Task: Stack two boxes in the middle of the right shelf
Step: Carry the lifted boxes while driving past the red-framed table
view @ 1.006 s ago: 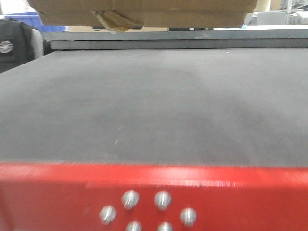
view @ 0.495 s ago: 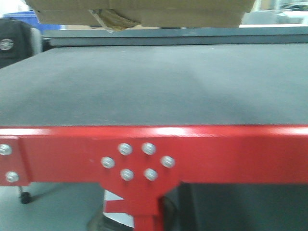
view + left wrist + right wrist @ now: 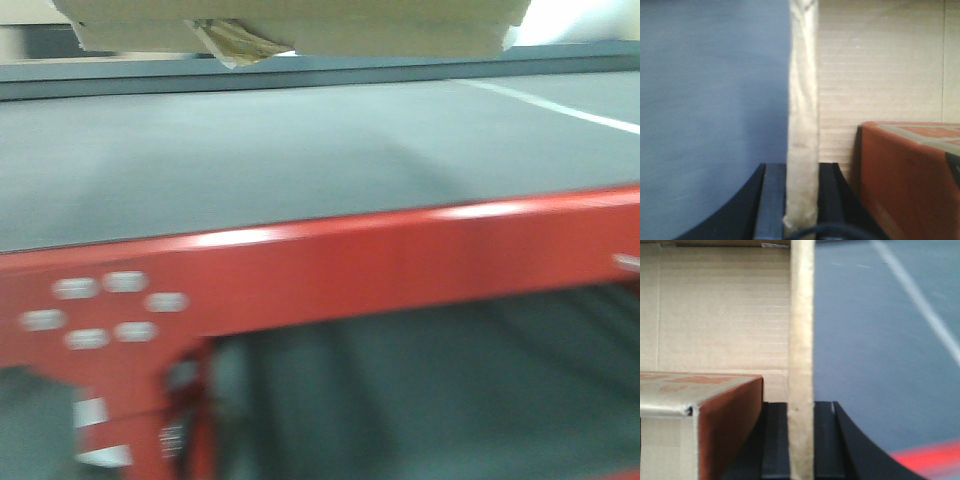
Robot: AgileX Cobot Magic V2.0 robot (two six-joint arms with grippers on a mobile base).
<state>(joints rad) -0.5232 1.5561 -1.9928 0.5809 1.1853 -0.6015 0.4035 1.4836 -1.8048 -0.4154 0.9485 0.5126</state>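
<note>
Just inside cardboard box (image 3: 880, 75), reddish carton (image 3: 910, 180).

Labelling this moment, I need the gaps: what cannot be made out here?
Front view: cardboard box cut off by the top edge; screw heads smeared by blur.
Left wrist view: left hand cut off by the bottom edge.
Right wrist view: right hand likewise.
Steel shelf: in no view.

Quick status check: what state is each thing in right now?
cardboard box: held in the air over the grey surface, top open.
tape: peeling, hanging loose.
reddish box: resting inside the cardboard box.
left gripper: shut on a box wall.
right gripper: shut on the opposite wall.
</note>
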